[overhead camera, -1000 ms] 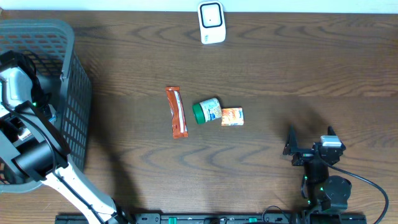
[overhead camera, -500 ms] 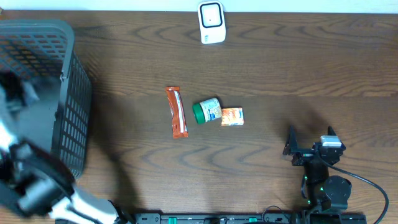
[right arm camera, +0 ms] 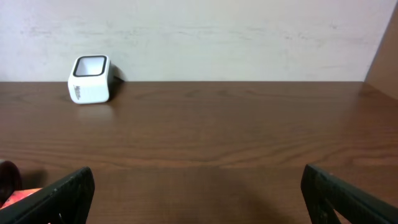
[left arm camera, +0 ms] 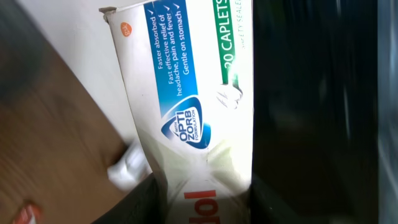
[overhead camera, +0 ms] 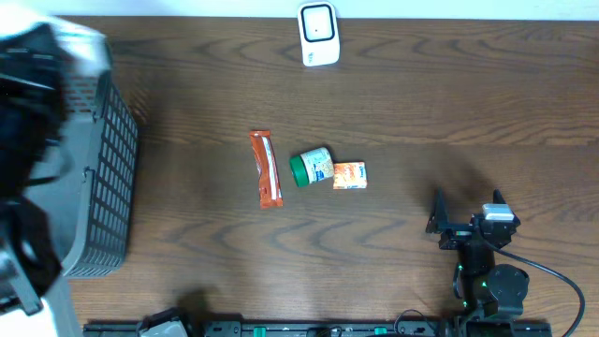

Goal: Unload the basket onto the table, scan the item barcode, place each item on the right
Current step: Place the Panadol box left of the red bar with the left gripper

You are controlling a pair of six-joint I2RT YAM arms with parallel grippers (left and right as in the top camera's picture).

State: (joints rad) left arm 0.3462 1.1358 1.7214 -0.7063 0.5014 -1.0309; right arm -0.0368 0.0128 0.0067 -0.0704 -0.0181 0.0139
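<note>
A white caplet box (left arm camera: 186, 93) with blue and green print fills the left wrist view, and my left gripper (left arm camera: 202, 208) is shut on its lower end, a dark finger on each side. From overhead the left arm (overhead camera: 28, 112) is a dark blur raised high over the basket, with a pale smear that may be the box (overhead camera: 80, 39) at its top. The white scanner (overhead camera: 318, 35) stands at the table's far edge, seen also from the right wrist as the scanner (right arm camera: 91, 79) at far left. My right gripper (overhead camera: 466, 201) rests open near the front right, nothing between its fingers (right arm camera: 68, 193).
A grey mesh basket (overhead camera: 103, 187) stands at the left edge. Mid-table lie an orange-red bar (overhead camera: 267, 168), a green-lidded jar (overhead camera: 311, 167) and a small orange box (overhead camera: 350, 175). A pale wall backs the table.
The left arm has risen out of the basket toward the camera and now blurs the top left corner. The right arm and the items on the table have not moved.
</note>
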